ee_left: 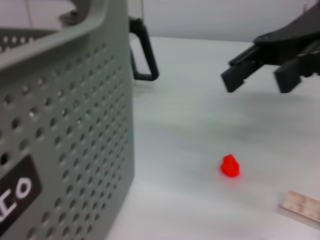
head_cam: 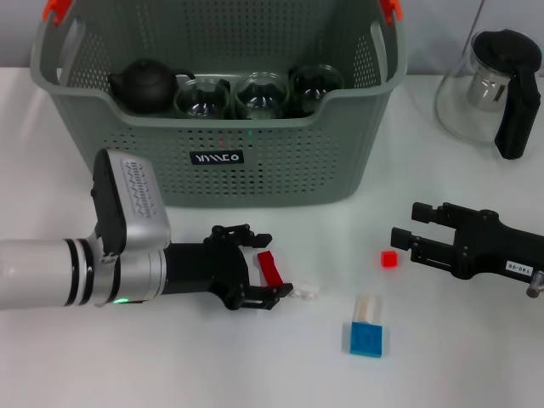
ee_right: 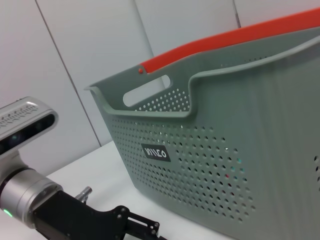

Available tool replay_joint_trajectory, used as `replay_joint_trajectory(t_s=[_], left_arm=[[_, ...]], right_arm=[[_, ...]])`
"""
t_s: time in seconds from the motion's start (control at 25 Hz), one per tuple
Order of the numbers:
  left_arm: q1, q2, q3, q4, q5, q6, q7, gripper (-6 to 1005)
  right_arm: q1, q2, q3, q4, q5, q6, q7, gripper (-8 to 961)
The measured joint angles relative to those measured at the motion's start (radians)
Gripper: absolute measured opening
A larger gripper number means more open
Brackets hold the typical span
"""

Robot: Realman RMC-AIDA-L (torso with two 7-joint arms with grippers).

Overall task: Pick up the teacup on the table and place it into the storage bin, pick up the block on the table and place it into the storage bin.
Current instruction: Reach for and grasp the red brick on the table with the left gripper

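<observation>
Two grippers low over table [head_cam: 323, 246]; left gripper [head_cam: 265, 280] open around red block [head_cam: 269, 268], bin [head_cam: 255, 170] just behind it; white piece [head_cam: 306, 291] just off its fingertips. Right gripper [head_cam: 406, 228] released, jaws apart, small red cube [head_cam: 389, 259] just ahead of its tips. Three glass cups [head_cam: 259, 92] and dark teapot [head_cam: 146, 83] sat inside bin. Blue-white block [head_cam: 366, 330] lay between grippers, nearer camera

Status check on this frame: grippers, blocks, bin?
Left gripper low on table, open around dark red block. Right gripper open, beside small red block. Storage bin behind, glass cups inside. Path clear.
</observation>
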Motion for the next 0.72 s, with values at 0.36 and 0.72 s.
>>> replay_joint_trajectory(t_s=[0.36,0.72], left_arm=[[-0.004,0.004,-0.001,0.0,0.002,-0.016,-0.082,817],[-0.001,0.002,0.002,-0.007,0.009,-0.038,-0.047,823]], right_arm=[[-0.006,0.0,0.0,0.001,0.0,-0.001,-0.004,712],[-0.007,0.0,0.0,0.002,0.0,-0.003,-0.004,712]])
